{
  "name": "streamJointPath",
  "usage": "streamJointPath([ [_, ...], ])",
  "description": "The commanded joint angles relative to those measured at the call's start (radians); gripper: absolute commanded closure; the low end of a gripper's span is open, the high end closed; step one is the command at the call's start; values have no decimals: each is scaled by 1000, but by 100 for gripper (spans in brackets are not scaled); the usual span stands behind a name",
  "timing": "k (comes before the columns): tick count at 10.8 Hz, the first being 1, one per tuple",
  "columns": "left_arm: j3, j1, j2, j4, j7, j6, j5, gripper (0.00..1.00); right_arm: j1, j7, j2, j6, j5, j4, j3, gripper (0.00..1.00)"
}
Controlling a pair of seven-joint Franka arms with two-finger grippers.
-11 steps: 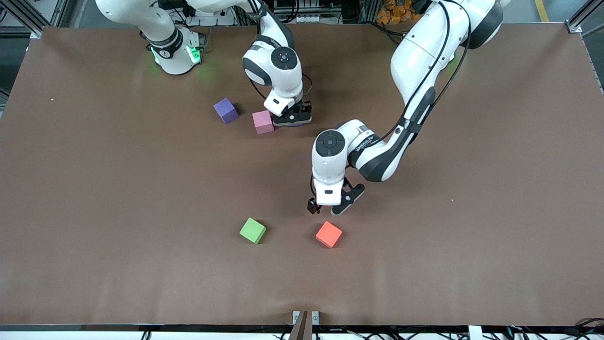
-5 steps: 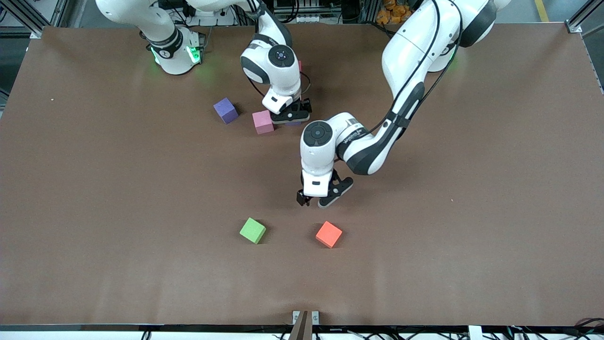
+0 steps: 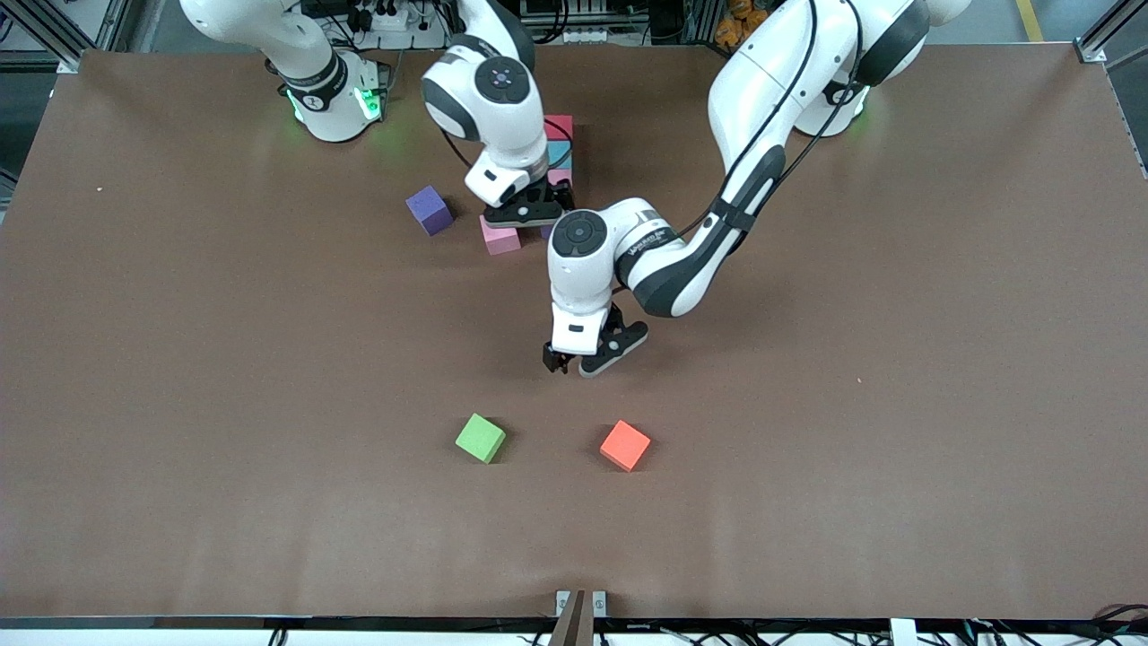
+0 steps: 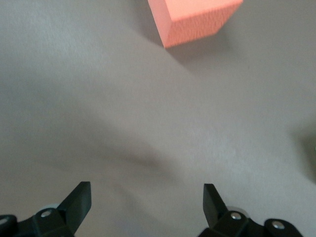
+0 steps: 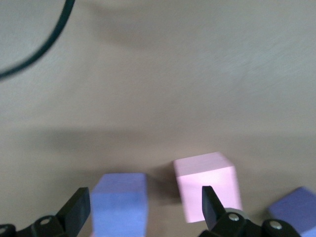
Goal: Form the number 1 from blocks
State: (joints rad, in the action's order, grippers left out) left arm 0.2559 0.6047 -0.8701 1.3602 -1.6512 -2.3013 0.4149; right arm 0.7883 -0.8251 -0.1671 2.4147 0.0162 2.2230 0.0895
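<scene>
A red block [image 3: 558, 126], a light blue block [image 3: 561, 149] and a pink block [image 3: 561, 175] lie in a line near the right arm's base. My right gripper [image 3: 523, 215] hangs open well above a purple block [image 5: 121, 202], which sits on the table below its fingers, free of them. Beside that block lie a second pink block [image 3: 499, 240] and another purple block [image 3: 429, 211]. The green block [image 3: 481, 438] and orange block [image 3: 625, 445] lie nearer the front camera. My left gripper [image 3: 574, 362] hangs open and empty over bare table near the orange block [image 4: 195, 19].
The brown table [image 3: 224, 359] spreads wide around the blocks. The left arm's forearm [image 3: 691, 251] crosses above the table close to the line of blocks and the right gripper.
My right gripper has opened, let go of the purple block and risen above it. My left gripper has drifted away from the orange block, toward the line of blocks.
</scene>
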Motion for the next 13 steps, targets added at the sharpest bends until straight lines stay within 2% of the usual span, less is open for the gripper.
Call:
streamJointPath([
  [1, -4, 58, 11, -10, -19, 40, -4, 0, -123, 153, 171, -111, -16, 104, 7, 0],
  [3, -4, 108, 11, -10, -21, 62, -33, 0, -243, 254, 224, -180, -15, 98, 4, 0],
  [7, 2, 236, 11, -18, -24, 63, -53, 0, -489, 539, 219, -174, -5, 20, -45, 0],
  [11, -6, 337, 11, -33, -25, 65, -109, 0, -749, 844, 193, -174, -9, -46, -47, 0],
  [13, -9, 356, 2, -32, -25, 65, -114, 0, -796, 926, 160, -180, -9, -92, -48, 0],
])
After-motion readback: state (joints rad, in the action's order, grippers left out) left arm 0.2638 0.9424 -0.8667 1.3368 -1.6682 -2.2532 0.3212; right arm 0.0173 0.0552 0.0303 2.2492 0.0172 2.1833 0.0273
